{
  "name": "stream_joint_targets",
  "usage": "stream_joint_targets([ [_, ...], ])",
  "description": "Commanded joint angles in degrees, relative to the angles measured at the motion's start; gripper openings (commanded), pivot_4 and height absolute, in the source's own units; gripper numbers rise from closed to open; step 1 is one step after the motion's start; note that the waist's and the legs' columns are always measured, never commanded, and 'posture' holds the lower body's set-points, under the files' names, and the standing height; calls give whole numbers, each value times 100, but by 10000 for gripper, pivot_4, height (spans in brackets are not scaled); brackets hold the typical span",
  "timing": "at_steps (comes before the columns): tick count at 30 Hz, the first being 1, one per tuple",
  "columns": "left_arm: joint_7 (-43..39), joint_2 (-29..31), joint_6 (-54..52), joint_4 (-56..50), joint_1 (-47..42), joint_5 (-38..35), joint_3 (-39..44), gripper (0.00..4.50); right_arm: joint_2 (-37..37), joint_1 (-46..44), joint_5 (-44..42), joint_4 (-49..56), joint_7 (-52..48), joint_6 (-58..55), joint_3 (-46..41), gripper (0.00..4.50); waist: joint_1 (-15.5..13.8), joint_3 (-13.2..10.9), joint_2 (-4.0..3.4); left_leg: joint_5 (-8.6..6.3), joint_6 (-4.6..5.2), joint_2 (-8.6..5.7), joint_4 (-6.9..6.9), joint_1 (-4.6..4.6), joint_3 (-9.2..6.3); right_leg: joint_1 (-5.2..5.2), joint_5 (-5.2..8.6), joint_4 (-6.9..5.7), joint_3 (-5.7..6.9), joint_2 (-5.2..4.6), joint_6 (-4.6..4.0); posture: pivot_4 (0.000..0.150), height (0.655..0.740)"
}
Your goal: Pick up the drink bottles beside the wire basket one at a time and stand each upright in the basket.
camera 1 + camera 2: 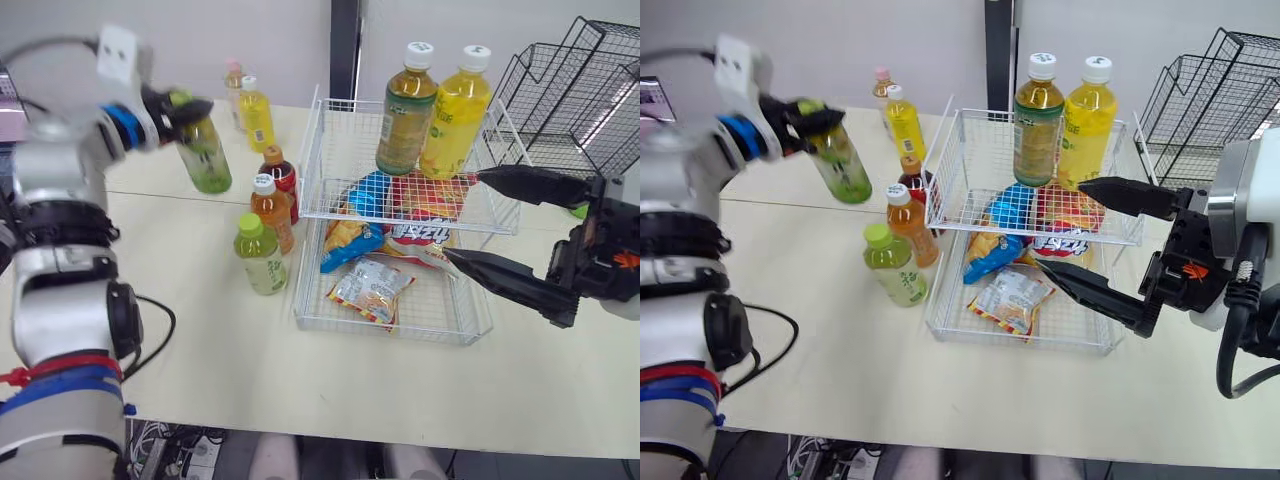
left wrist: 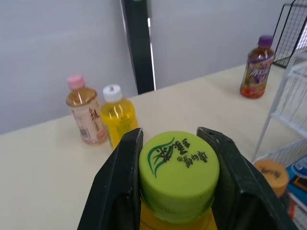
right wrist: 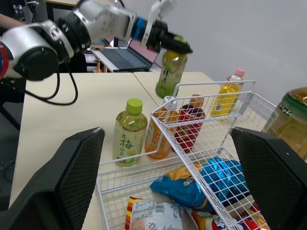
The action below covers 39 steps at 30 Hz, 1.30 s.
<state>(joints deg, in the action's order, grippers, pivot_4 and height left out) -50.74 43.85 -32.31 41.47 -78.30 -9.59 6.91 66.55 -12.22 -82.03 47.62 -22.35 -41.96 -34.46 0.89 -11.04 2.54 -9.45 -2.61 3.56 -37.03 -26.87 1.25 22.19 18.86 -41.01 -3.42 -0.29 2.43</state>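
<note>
Our left claw [image 1: 180,105] holds a green bottle [image 1: 205,155] by its cap at the upper left of the frame.

The claw's fingers are clenched on either side of the cap [image 2: 178,172]. That leaves the body hanging free, so we judge it can go down base first. The bottle is tilted and looks clear of the table [image 1: 200,340], well left of the basket [image 1: 440,336]. Two bottles [image 1: 405,110] already stand upright on the basket's upper tier, at top centre, above the snack bags [image 1: 372,290]. Three bottles [image 1: 272,210] wait just left of the basket. Our right claw [image 1: 462,215] hangs released over the basket's right edge, holding nothing. It seems to be parked there so the left side stays open for the drop.
</note>
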Motion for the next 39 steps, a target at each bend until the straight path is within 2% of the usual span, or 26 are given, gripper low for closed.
stream_joint_targets([
  [1,-353,-5,-265,74,-1317,-145,-107,13783,-12,4,246,37,-86,143,1,45000,-22,-1,1,0,0,-1,0,1,1,-2,0,1,-1,-2,1,1500,7134],
  [7,-556,-447,-216,911,-2737,-147,-187,13783,-199,87,479,215,0,263,29,45000,16,-1,0,-1,1,2,7,6,4,0,1,3,-5,3,2,1500,7134],
  [13,-888,-904,-309,1416,-3200,-214,-180,13783,-207,51,470,205,116,309,-39,45000,93,-2,-1,0,1,4,7,6,6,4,1,-2,-7,4,2,1500,7134],
  [29,-758,-2023,503,1931,-2425,-46,-221,13783,-140,279,408,164,447,222,-530,45000,87,-3,-2,0,0,2,6,5,12,7,1,-6,-15,3,1,1500,7134],
  [38,-597,-2396,880,2190,-2085,142,-264,13783,-87,352,322,139,425,201,-690,45000,83,-3,-2,0,0,0,7,4,13,7,1,-4,-15,3,1,1500,7134],
  [39,-610,-2422,929,2192,-2052,179,-291,13783,-361,450,716,469,649,301,-165,45000,83,-2,-1,0,0,0,7,4,13,7,0,-4,-15,3,1,1500,7134],
])
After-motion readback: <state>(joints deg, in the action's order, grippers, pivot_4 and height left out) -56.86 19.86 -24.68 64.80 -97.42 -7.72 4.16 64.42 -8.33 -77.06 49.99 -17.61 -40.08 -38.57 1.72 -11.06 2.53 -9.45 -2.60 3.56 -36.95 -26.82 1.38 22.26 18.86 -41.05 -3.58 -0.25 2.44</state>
